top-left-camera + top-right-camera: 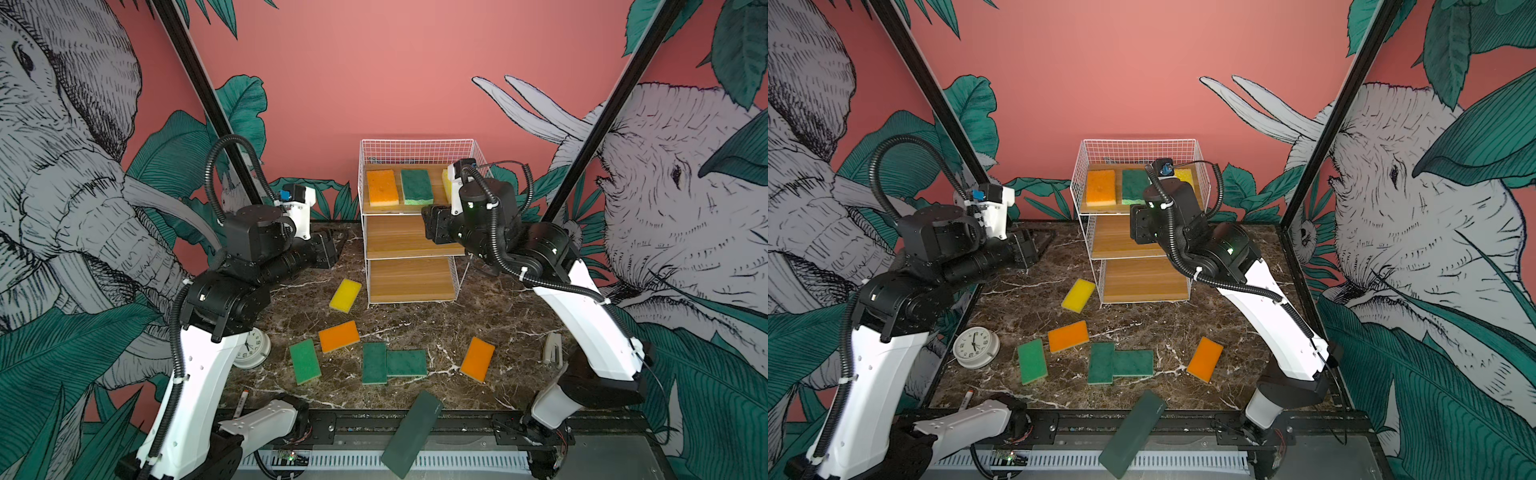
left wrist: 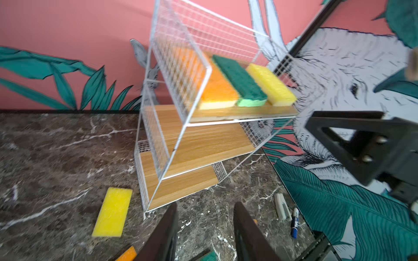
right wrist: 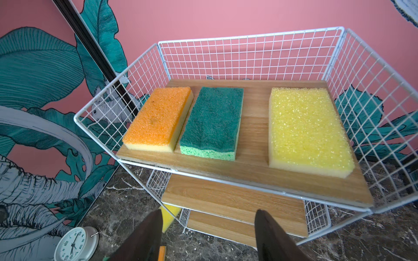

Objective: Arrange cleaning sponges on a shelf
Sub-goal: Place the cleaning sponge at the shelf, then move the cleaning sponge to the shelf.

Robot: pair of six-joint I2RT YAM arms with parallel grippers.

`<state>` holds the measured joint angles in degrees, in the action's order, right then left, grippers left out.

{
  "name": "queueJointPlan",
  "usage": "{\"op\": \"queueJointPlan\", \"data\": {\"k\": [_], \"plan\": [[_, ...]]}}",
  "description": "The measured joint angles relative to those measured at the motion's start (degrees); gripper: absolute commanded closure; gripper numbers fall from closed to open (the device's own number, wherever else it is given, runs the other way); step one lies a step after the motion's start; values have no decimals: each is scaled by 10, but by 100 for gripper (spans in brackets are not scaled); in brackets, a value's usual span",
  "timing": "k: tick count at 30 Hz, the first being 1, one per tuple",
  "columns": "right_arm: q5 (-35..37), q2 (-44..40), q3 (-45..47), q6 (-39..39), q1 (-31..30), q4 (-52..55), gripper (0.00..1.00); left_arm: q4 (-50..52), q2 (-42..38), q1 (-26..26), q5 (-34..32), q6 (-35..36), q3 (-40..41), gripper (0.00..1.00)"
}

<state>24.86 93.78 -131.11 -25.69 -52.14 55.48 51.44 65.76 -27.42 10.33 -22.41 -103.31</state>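
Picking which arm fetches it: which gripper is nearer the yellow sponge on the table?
Left. The left gripper hovers just behind the yellow sponge, on its side of the shelf. The right gripper is up at the shelf's top board, across from it.

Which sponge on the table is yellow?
The yellow sponge lying nearest the shelf, by its bottom board. The other table sponges are orange or green.

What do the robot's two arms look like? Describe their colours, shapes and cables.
Both arms have white, curved shell links with black blocky joints. The left arm and right arm each carry a ribbed black cable hose fixed by white ties. Each tool has dark wedge-shaped fingers, and small green lights glow on the right arm.
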Motion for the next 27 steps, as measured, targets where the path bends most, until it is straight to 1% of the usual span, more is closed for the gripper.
{"op": "queueJointPlan", "data": {"k": [2,4,12,16,24,27], "plan": [[-2,-8,1,4,0,7,41,10,26,-24,-7,9,-39,64],[-4,-24,13,7,0,10,44,17,50,-36,-15,15,-65,67],[-3,-133,114,6,0,9,49,37,128,-79,-45,28,-124,72],[-3,-166,163,2,0,6,50,45,165,-103,-65,31,-164,73],[-2,-218,277,-17,0,5,49,45,214,-114,-91,31,-191,76],[0,-237,304,-24,0,5,48,41,227,-114,-99,31,-196,77]]}}
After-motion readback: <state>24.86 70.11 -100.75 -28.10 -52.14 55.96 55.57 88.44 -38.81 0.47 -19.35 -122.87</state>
